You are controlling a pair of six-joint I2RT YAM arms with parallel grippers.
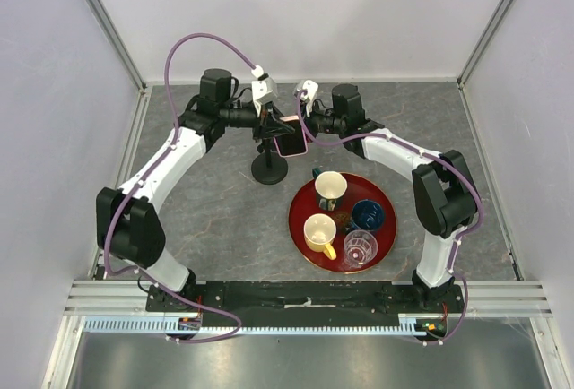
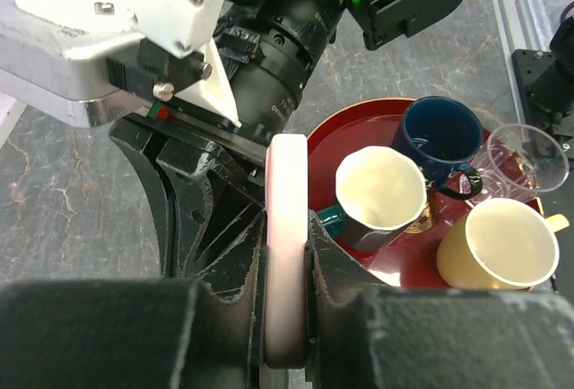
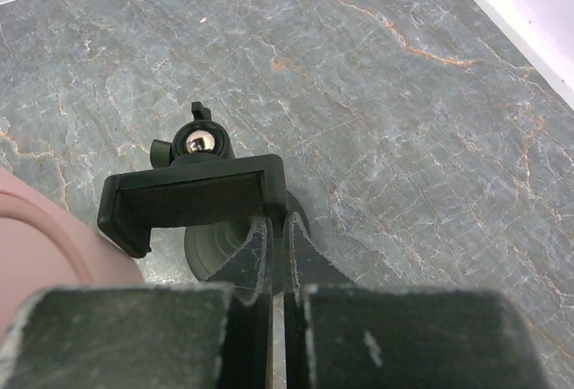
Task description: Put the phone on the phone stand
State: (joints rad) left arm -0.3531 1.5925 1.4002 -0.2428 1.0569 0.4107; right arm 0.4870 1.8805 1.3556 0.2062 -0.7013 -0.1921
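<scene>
The surface (image 1: pixel 215 219) is grey stone-patterned with pale veins. It is closed in by plain pale walls (image 1: pixel 296 12) on three sides, with metal posts in the far corners and a metal rail (image 1: pixel 305 304) along the near edge where both arms are bolted.

To the right of centre sits a round red tray (image 1: pixel 386 196). It carries a white-lined cup with a teal handle (image 1: pixel 330 189), a dark blue cup (image 1: pixel 368 216), a yellow cup (image 1: pixel 320 232) and a clear glass (image 1: pixel 360 247). The tray's far-left rim lies near the round base of the phone stand (image 1: pixel 269 169) but apart from it. Purple cables loop over both arms.

Both arms reach in from either side and meet above the stand, crowding the space around its head. The left pincer (image 2: pixel 285 272) is clamped on the phone (image 2: pixel 287 192), which the left wrist view shows edge-on as a pink rim between the fingers. The phone is lifted off the surface, and from above it hangs just right of the stand's post.

The right pincer (image 3: pixel 276 228) has its fingers almost together, and its tips grip the lower edge of the stand's black clamp head (a shiny ball joint shows just behind it). A pink blur fills the left edge of the right wrist view, beside the clamp head rather than in it.
</scene>
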